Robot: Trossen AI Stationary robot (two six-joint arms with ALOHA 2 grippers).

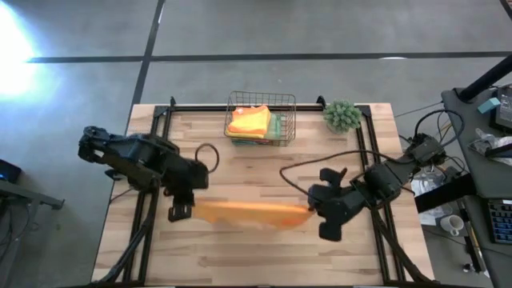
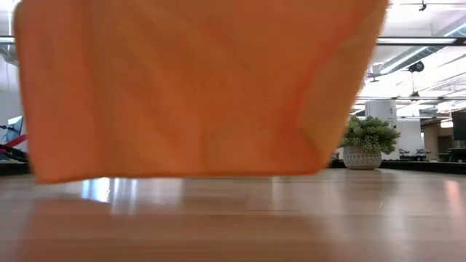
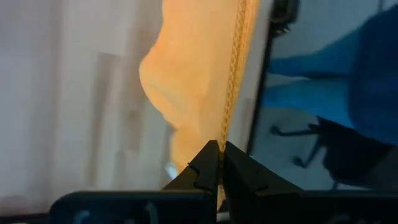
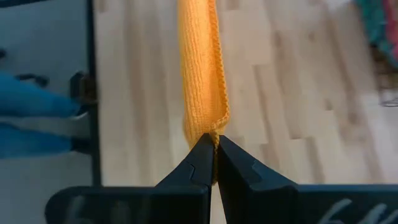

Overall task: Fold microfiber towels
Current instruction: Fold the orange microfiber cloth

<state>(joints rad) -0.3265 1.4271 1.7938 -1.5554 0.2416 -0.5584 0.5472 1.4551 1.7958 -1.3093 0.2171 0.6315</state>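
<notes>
An orange microfiber towel point(image 1: 248, 213) hangs stretched between my two grippers above the middle of the table; in the low view the towel point(image 2: 189, 94) fills most of the picture, its lower edge clear of the wood. My left gripper point(image 1: 190, 206) is shut on its left end, my right gripper point(image 1: 312, 211) on its right end. Several more folded towels point(image 1: 250, 122), orange on top, lie in a wire basket point(image 1: 261, 99) at the far edge. My left gripper pinches the towel's stitched edge point(image 3: 225, 134) at its left end between its two fingers, slanting down from above. The cloth hangs lifted clear of the table. My right gripper pinches the towel's right end point(image 4: 211, 132) at a bunched edge, fingers slanting down. The towel runs away from the fingertips, clear of the table.
A small green spiky plant point(image 1: 342, 115) in a pot stands at the far right of the table, beside the basket. Bare wood lies under and in front of the hanging towel. Desks with gear stand off the table's right side.
</notes>
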